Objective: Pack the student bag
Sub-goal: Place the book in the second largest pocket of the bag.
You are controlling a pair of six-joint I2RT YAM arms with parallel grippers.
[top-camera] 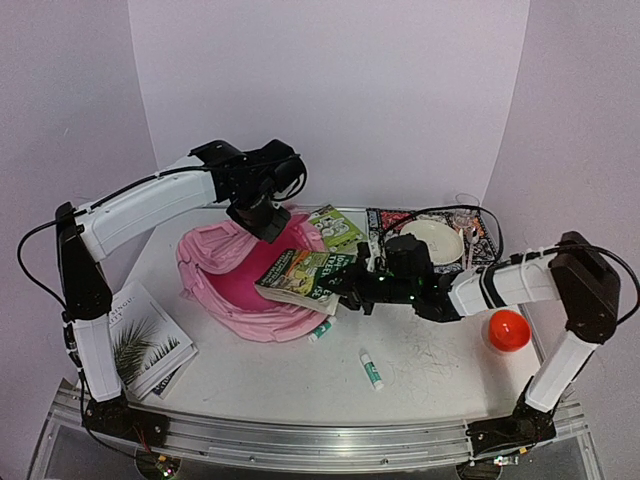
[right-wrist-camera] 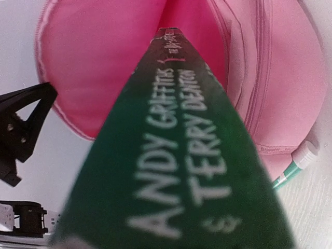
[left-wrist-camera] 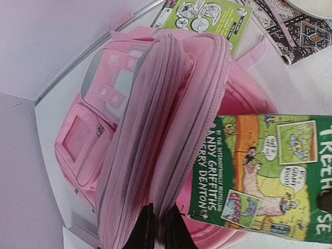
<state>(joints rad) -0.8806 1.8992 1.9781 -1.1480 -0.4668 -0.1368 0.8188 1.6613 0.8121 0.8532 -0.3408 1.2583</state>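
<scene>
Far left of the student bag (top-camera: 215, 262) a palm-leaf book (top-camera: 140, 345) lies on the worktop (top-camera: 270, 385). It is well apart from the bag and plays no part in this step.

The bag lies on the worktop left of centre, with its mouth gaping toward the right. Above the bag's rear edge, the left claw (top-camera: 262, 222) is pressed together on the zippered lip and lifts it so the deep pink lining shows. That lift is what makes the step work. I judge the lip should be held high and taut, without tugging the whole bag sideways.

At the bag's right edge the green paperback (top-camera: 300, 272) hangs over the opening, its far end above the lining. The right claw (top-camera: 352, 285) pinches it at the end farthest from the bag. In the right wrist view the spine points straight into the cavity, so the aim looks good.

To do the step well, tip the leading end down and slide it along the lining under the raised lip. Steer the corners clear of the zipper rows, where they could snag and fold the fabric in. Let go only once most of the book is inside, or it may slide back out.

A teal-and-white marker (top-camera: 320, 330) lies just beside the bag's near right edge. Sweeping the arm low could knock it.
</scene>
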